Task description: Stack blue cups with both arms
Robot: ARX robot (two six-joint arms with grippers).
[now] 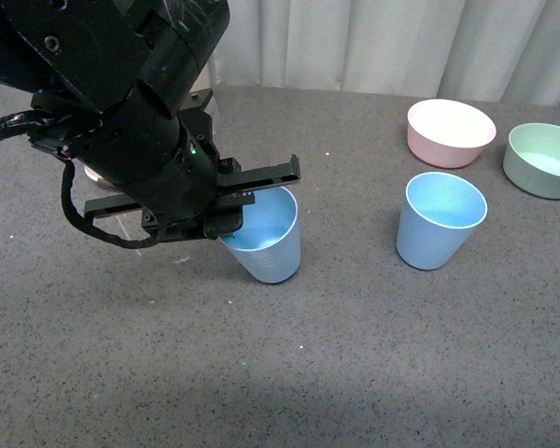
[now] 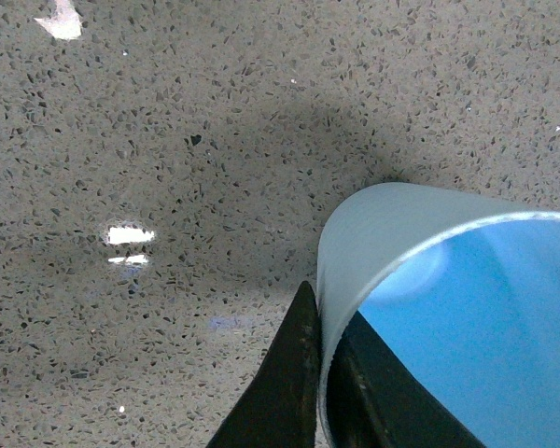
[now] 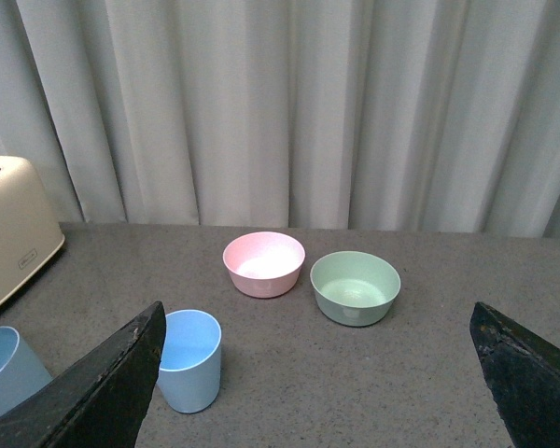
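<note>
My left gripper point(image 1: 226, 207) is shut on the rim of a light-blue cup point(image 1: 269, 241), one jaw inside and one outside; the cup tilts a little, at or just above the table. In the left wrist view the fingers point(image 2: 285, 392) pinch the cup's wall point(image 2: 373, 233). A second blue cup point(image 1: 440, 220) stands upright to the right, apart from the first. It also shows in the right wrist view point(image 3: 189, 359), with the held cup point(image 3: 5, 371) at the picture's left edge. My right gripper point(image 3: 317, 373) is open and empty, well back from the cups; it is out of the front view.
A pink bowl point(image 1: 450, 132) and a green bowl point(image 1: 542, 159) stand behind the second cup at the far right. A cream toaster point(image 3: 9, 229) stands at the table's far left. A grey curtain hangs behind the grey speckled table point(image 1: 355, 373).
</note>
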